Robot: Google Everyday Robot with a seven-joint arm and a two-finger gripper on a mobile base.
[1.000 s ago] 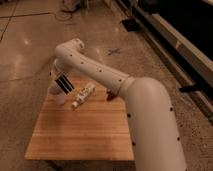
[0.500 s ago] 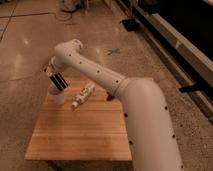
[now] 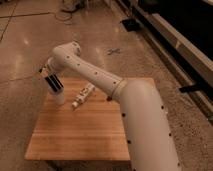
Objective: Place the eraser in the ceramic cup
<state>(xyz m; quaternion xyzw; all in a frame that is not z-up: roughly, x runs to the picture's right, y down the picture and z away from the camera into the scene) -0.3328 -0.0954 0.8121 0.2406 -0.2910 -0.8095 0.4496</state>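
Observation:
My gripper [image 3: 48,74] is at the back left of the wooden table [image 3: 85,130], at the end of the white arm [image 3: 95,75] that reaches in from the right. It is opening to release the eraser [image 3: 54,84], a black block with thin white stripes that hangs tilted. The eraser's lower end is at the rim of the ceramic cup [image 3: 59,97]. This small white cup stands on the table directly below the gripper.
A slim white tube [image 3: 82,96] lies on the table just right of the cup. The arm's thick white forearm [image 3: 145,125] covers the table's right side. Bare floor surrounds the table. A dark bench [image 3: 175,35] runs along the right.
My gripper has moved slightly left with the eraser, over the cup, and has started to open. The tube has not moved.

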